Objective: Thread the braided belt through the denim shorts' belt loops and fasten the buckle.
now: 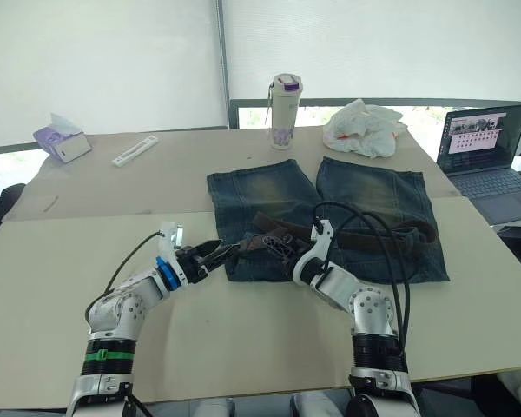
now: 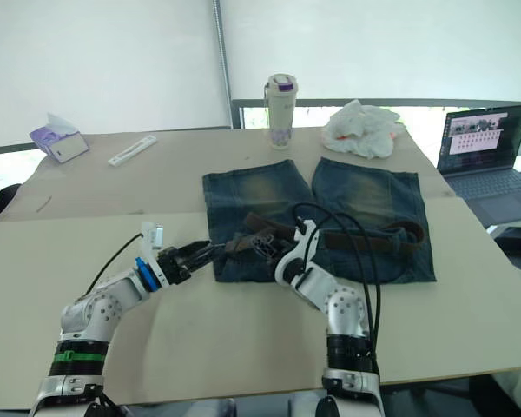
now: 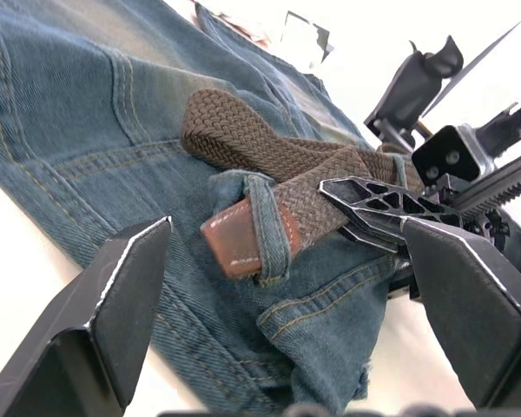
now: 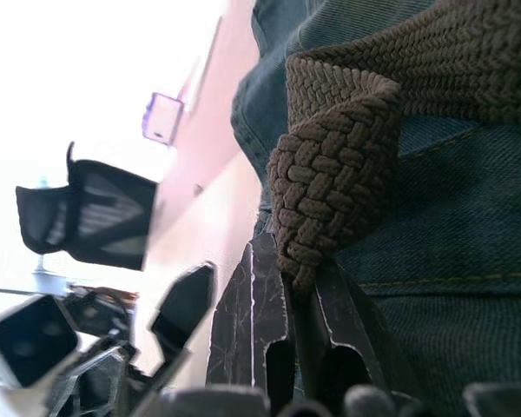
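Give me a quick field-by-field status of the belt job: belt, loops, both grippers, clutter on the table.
belt: braided belt lies along the waistband of the denim shorts
tip: leather-capped tip is poking through one belt loop at the robot's left end of the waistband
left gripper: left gripper open, fingers either side of the tip, not gripping
right gripper: right gripper shut on a fold of the belt
buckle: not discernible
table: bottle, white plastic bag, laptop, tissue box
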You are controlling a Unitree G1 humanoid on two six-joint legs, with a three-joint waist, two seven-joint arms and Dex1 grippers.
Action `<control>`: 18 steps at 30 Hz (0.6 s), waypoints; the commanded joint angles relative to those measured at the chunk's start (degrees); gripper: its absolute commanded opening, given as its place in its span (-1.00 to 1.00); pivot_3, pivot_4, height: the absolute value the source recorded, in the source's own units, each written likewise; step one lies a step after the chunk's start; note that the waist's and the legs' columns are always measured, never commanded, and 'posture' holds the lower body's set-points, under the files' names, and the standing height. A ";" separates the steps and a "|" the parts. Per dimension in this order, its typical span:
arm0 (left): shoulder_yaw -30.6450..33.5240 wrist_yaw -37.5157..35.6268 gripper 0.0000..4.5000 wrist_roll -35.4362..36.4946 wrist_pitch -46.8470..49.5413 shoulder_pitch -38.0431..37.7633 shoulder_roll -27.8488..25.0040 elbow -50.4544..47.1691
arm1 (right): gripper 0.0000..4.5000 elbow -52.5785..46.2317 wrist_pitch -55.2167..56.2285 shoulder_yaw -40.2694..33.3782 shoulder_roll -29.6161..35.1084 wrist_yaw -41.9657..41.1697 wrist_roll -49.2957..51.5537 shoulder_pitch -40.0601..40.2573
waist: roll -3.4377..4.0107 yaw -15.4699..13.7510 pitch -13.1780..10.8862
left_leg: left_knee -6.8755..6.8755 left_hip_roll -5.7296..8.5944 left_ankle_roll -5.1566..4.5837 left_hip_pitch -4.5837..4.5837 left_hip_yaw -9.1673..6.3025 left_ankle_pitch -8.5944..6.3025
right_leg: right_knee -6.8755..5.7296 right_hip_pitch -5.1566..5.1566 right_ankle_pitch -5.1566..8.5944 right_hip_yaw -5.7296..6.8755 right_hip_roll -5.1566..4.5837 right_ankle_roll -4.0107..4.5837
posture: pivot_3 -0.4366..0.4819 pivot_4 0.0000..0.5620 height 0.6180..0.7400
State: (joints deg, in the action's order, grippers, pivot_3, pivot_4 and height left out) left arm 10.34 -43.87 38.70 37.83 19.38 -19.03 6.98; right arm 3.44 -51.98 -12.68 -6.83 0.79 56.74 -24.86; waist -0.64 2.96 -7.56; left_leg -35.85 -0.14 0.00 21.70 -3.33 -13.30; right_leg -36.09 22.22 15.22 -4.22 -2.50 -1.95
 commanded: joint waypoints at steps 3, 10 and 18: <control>1.69 1.14 0.98 1.76 0.60 0.30 0.55 -1.35 | -1.00 0.35 -0.26 13.26 2.36 -4.00 -11.66 -3.74 | 0.01 1.00 0.01 | 0.01 0.02 0.00 -0.02 0.03 0.00 | -0.04 0.04 -0.01 0.01 0.04 0.02 | -0.05 -0.47 1.00; 1.87 0.60 0.98 1.98 0.85 -0.43 -0.26 -1.49 | -1.00 2.73 4.29 9.48 -1.95 -1.39 -14.87 -7.28 | 0.01 0.92 0.03 | 0.06 0.01 0.00 -0.10 0.01 0.00 | -0.05 0.02 -0.02 0.09 0.04 0.04 | -0.05 -0.47 1.00; 1.84 0.84 0.98 1.77 0.44 -1.73 0.01 -1.80 | -1.00 3.87 -10.77 7.80 -2.80 6.97 -8.80 -10.70 | 0.01 0.37 0.05 | 0.05 0.07 0.00 -0.07 0.00 0.00 | -0.01 0.00 -0.03 0.08 -0.14 0.06 | -0.05 -0.47 1.00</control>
State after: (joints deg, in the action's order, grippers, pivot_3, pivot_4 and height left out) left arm 11.45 -42.79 39.91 38.93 17.36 -18.76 6.99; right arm 6.94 -58.17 -6.96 -5.86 6.88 47.50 -32.38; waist -0.63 3.33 -7.51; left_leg -35.81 -0.08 0.00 21.63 -3.33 -13.30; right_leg -36.10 22.22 15.18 -4.14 -2.63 -1.90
